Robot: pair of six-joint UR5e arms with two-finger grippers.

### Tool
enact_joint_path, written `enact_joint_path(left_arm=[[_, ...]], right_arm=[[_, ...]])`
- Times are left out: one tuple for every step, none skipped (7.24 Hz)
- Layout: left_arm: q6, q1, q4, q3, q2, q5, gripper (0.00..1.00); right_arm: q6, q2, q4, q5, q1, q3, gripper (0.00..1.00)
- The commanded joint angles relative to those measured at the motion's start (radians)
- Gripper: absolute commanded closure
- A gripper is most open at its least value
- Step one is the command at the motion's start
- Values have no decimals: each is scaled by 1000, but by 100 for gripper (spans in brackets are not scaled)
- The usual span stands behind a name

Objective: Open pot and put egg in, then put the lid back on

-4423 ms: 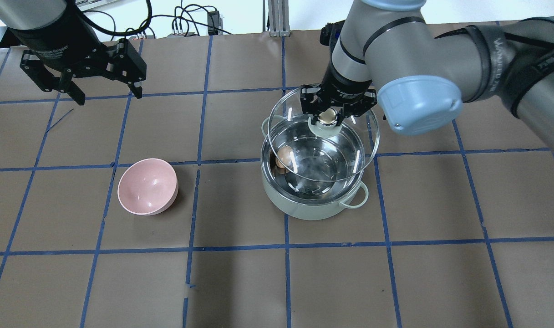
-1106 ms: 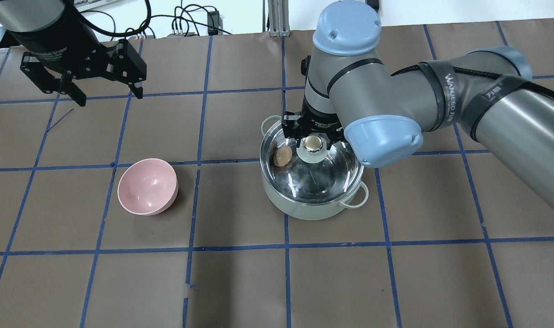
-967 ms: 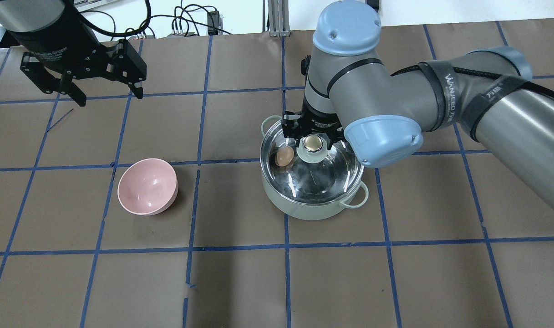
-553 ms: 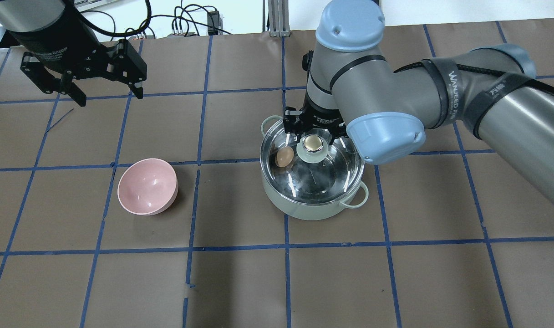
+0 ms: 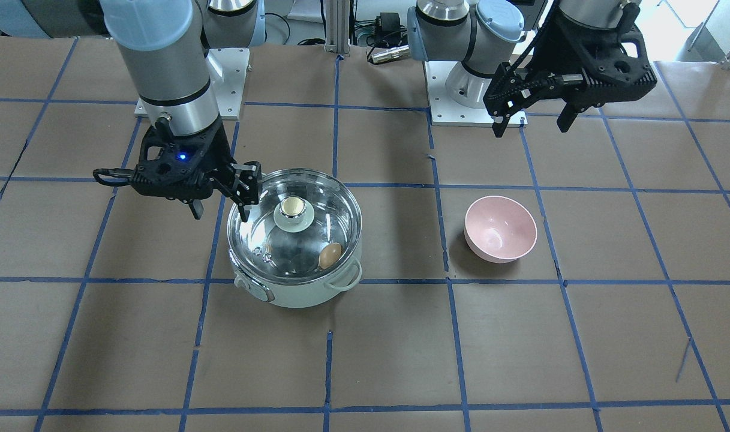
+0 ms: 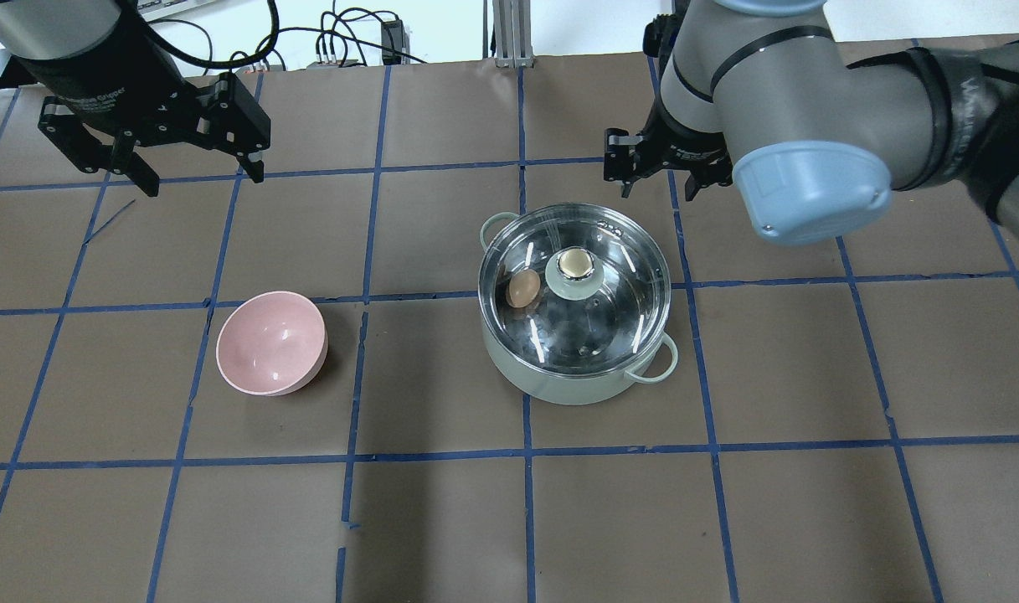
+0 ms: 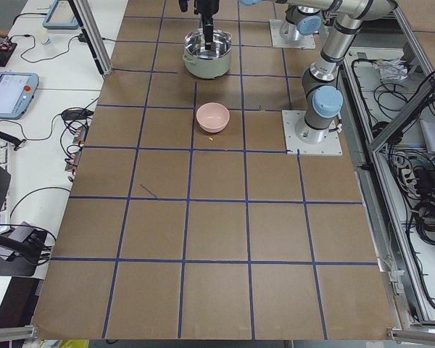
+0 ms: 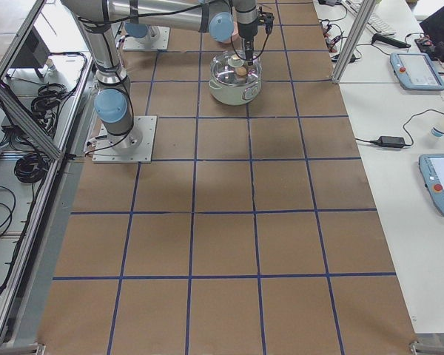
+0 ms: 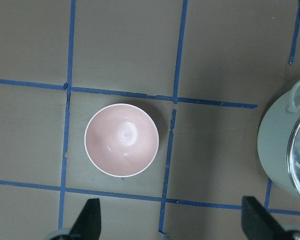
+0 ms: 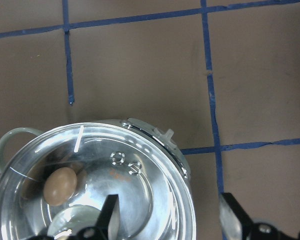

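Observation:
The mint-green pot (image 6: 574,383) stands mid-table with the glass lid (image 6: 597,314) seated flat on it, knob (image 6: 574,266) up. The brown egg (image 6: 522,289) lies inside, seen through the glass, on the pot's left. My right gripper (image 6: 657,182) is open and empty, raised beyond the pot's far right rim, clear of the knob. In the front view the right gripper (image 5: 219,211) hangs beside the pot (image 5: 293,295). The right wrist view shows the lid (image 10: 140,190) and egg (image 10: 60,186) below. My left gripper (image 6: 201,176) is open and empty, high at the far left.
An empty pink bowl (image 6: 272,342) sits left of the pot, also in the left wrist view (image 9: 122,140), but right of it in the front view (image 5: 500,228). Brown paper with a blue tape grid covers the table. Cables and arm bases lie along the far edge.
My right gripper lowered the lid onto the pot, let go of the knob, and has risen and pulled back toward the far right. The left arm has not moved.

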Motion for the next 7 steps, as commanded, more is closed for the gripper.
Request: enact_joint_path(left_arm=[[-2, -2, 0, -1, 0, 1, 0], [0, -2, 0, 1, 0, 1, 0], [-2, -4, 0, -1, 0, 1, 0], [-6, -2, 0, -1, -6, 1, 0], [20, 12, -14, -11, -9, -29, 0], [38, 7, -11, -33, -6, -45, 0], [28, 0, -6, -39, -5, -45, 0]], right_arm=[[-46, -41, 145, -14, -62, -55, 0], [-34, -57, 200, 7, -109, -67, 0], [-34, -52, 193, -3, -152, -72, 0], [-38, -55, 199, -6, -172, -76, 0], [-37, -62, 204, -6, -171, -83, 0], [-37, -62, 195, -3, -171, -83, 0], [-32, -62, 195, 1, -171, -80, 0]])
